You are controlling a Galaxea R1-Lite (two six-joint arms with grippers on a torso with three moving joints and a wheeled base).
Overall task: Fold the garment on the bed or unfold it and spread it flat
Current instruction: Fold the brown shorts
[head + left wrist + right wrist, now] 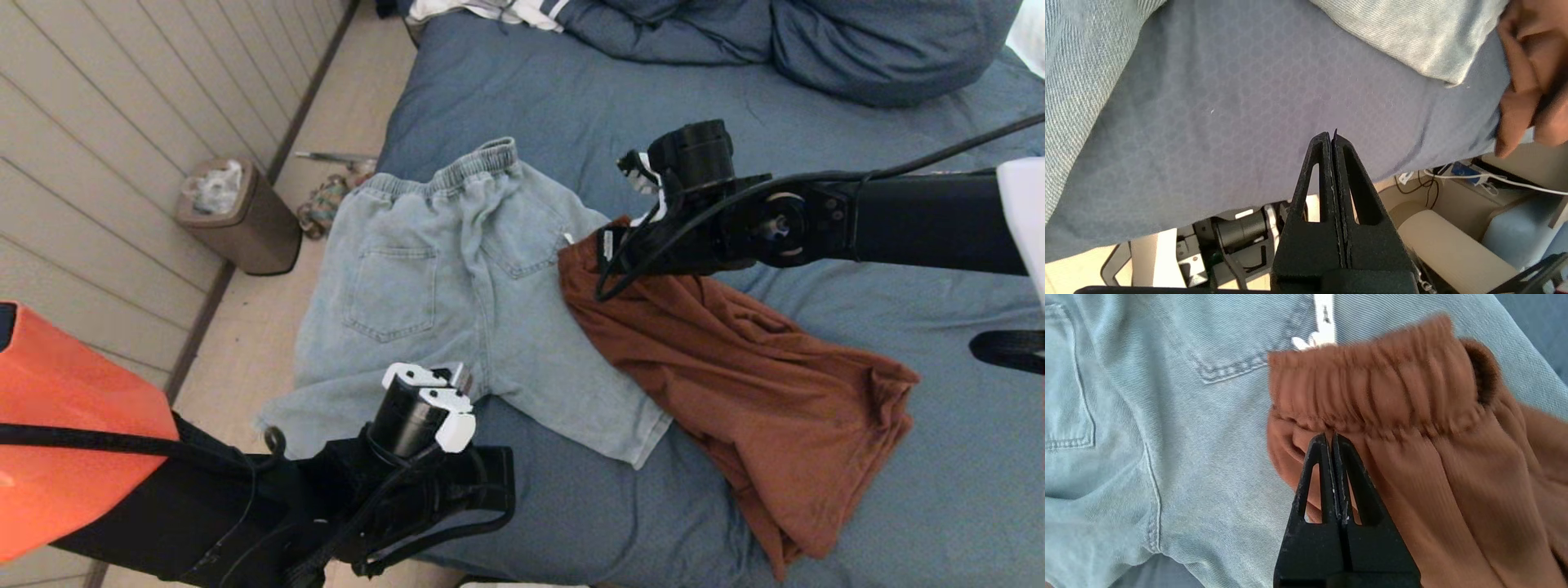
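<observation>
Two garments lie on the bed [522,98], whose slate-blue cover runs from the near edge up to the blue pillows [882,49] at the far end. The pale denim shorts [441,278] are spread flat, waistband toward the pillows, and their left leg reaches the bed's left edge and hangs slightly past it above the floor [245,343]. The rust-brown shorts [759,367] lie bunched and creased to the right of them, with their elastic waistband [1372,375] resting on the denim's right hip, so the two overlap there.

The right gripper [1332,437] comes in from the right above that overlap; its fingers are pressed together with nothing between them, tips just over the brown fabric below the waistband, and whether they touch it cannot be told. The left gripper [1332,136] is low at the near edge of the bed, between the denim legs, also closed tight and empty, its tip over bare blue cover. Past that edge the left wrist view shows cables [1478,177] and a pale cylinder [1449,245] down below.

Open cover lies beyond the denim waistband toward the pillows, to the right of the brown shorts, and in a near strip between the two hems. On the left the floor strip is narrow, with a small bin [237,216] against the panelled wall [106,147].
</observation>
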